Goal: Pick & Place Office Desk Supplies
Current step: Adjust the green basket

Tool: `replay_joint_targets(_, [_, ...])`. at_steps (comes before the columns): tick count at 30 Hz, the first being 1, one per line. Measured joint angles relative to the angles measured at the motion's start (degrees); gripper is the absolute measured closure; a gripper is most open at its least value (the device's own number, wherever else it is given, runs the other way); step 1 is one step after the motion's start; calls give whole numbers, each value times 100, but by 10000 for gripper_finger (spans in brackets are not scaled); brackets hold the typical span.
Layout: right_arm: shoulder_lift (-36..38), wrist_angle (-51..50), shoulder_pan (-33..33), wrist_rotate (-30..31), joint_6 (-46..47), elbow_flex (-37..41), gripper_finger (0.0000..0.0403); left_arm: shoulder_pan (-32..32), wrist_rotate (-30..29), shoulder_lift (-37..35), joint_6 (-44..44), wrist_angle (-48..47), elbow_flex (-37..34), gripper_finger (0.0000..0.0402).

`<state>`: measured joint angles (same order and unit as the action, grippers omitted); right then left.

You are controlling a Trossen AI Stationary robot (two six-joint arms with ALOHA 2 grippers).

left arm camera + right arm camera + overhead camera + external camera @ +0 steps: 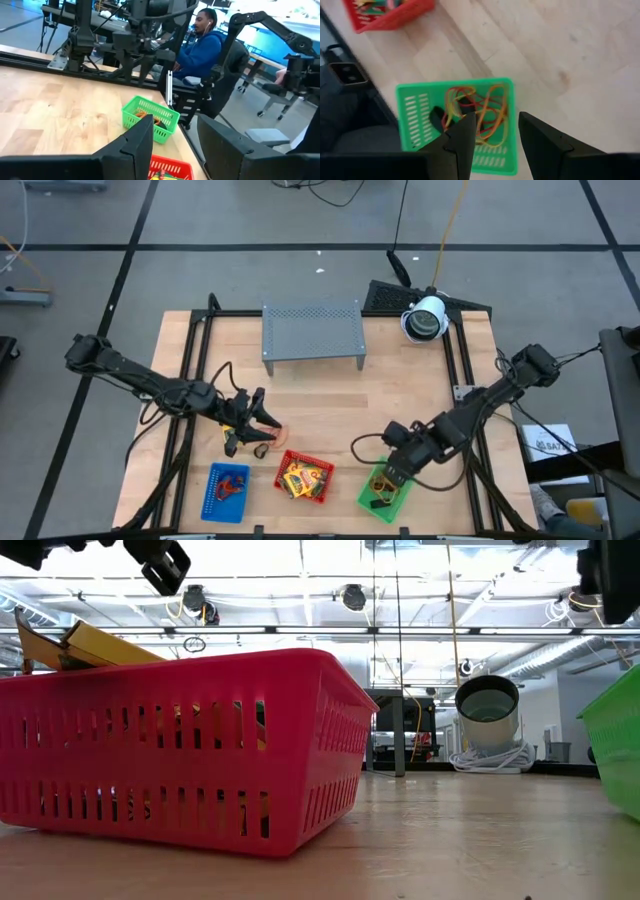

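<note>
Three mesh trays stand in a row near the table's front edge. The blue tray [212, 498] holds small red loops. The red tray [318, 490] holds yellow packets [300, 475], which stick up over its rim [95, 645]. The green tray [407, 107] holds red, orange and yellow rubber bands [482, 112] and a dark clip [437, 117]. My right gripper [497, 120] hangs open above the green tray, pointing steeply down, with nothing between its fingers. My left gripper [175, 125] is open and level, left of the red tray, next to an orange loop [277, 435] lying on the table.
A grey perforated rack [312, 330] stands at the far middle of the table, with a white round device [425, 318] at the far right. A person [200, 47] sits beyond the table's right edge. Bare wood lies between the rack and the trays.
</note>
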<state>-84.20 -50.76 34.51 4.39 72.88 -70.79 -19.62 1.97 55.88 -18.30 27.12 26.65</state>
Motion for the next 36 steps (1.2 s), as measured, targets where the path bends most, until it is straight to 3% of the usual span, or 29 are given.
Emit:
replay_joint_targets(18, [-11,1555,241,-468,393,1294,261,4,-1,2,-35,-3,0,240])
replay_joint_targets(36, [7,1751,386,-477,553,1642,261,4,-56,2,-68,8,0,240])
